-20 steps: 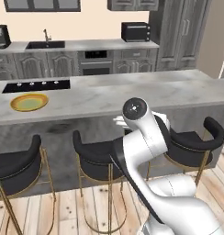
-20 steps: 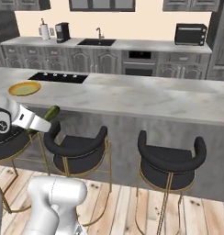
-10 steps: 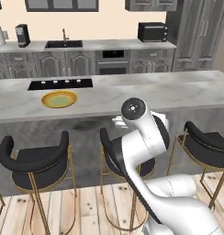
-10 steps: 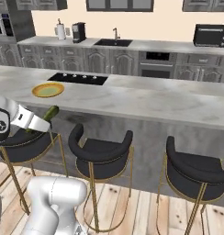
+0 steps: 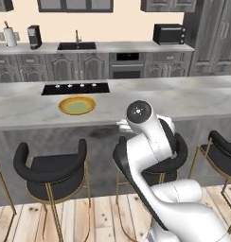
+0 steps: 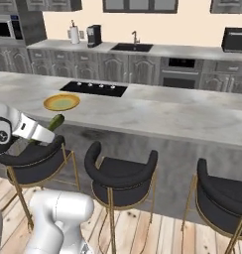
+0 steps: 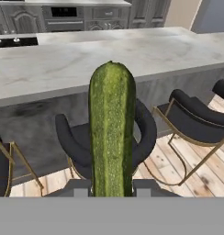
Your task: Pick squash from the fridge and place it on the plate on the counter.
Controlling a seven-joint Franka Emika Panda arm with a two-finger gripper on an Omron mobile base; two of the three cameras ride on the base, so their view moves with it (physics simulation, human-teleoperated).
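The counter (image 5: 193, 101) runs across the room as a long marbled slab with a black cooktop (image 5: 75, 88) set in it and stools (image 6: 122, 174) tucked along its near side. On it, just in front of the cooktop, sits the plate (image 5: 77, 105), bare.

The arm (image 5: 153, 142) is folded up tight over its base, elbow high, with the wrist stretched forward at about counter height, short of the counter's edge. In the right base view the wrist reaches toward the plate from below and to the side.

The claw (image 7: 112, 187) is clenched on the squash (image 7: 112, 128), which stands straight out between the fingers; its tip shows dark green past the wrist in the right base view (image 6: 56, 121). The hold is at one end, so most of its length overhangs.

The squash looks firm, light and stiff, with a smooth, somewhat slippery skin. An end grip probably lets it pivot; a hold nearer the middle would likely be steadier, though it should survive a gentle set-down.
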